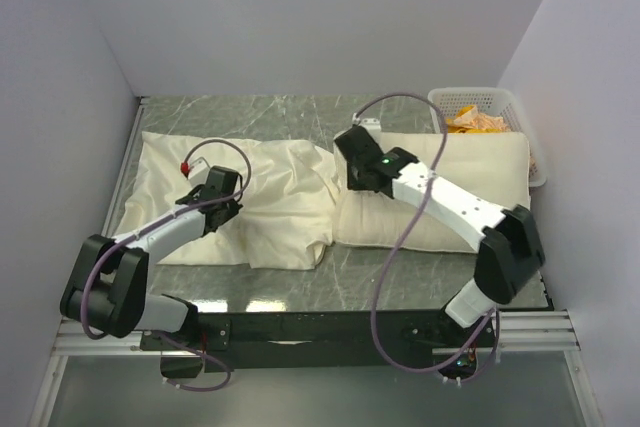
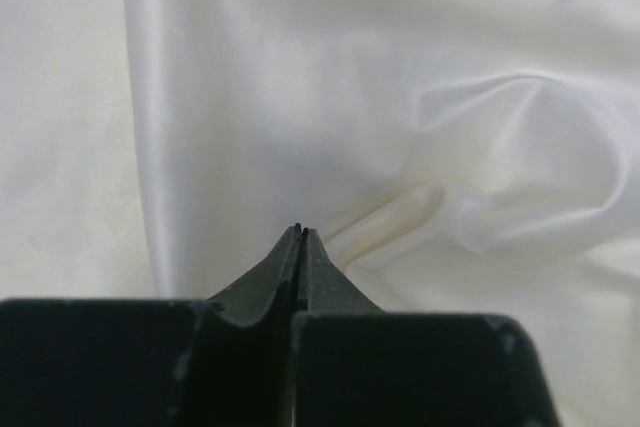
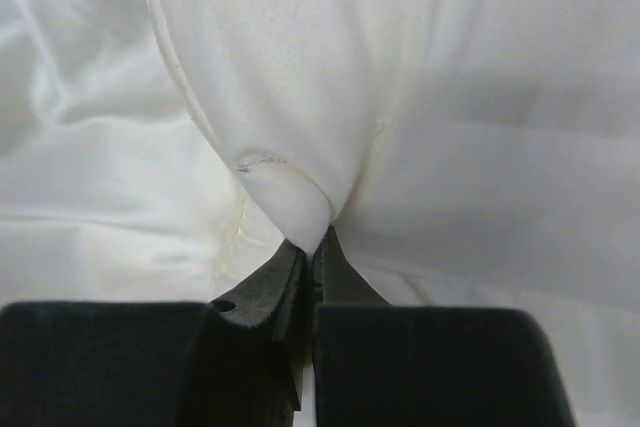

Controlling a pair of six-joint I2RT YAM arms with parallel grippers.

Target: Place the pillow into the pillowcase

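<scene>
Right gripper (image 3: pixel 312 245) is clamped tight on a plump, stitched corner of the pillow (image 1: pixel 470 162). The pillow lies on the right of the table, its left edge butting the pillowcase (image 1: pixel 285 202) sprawled to the left. Left gripper (image 2: pixel 298 237) is pressed closed too, apparently on a raised fold of pillowcase, though cloth that thin hardly shows between the tips. The danger: if both layers are pinched, the mouth won't open and the pillow just shoves the sack along. The top view gives the layout; only the wrist views show the pinches.
</scene>
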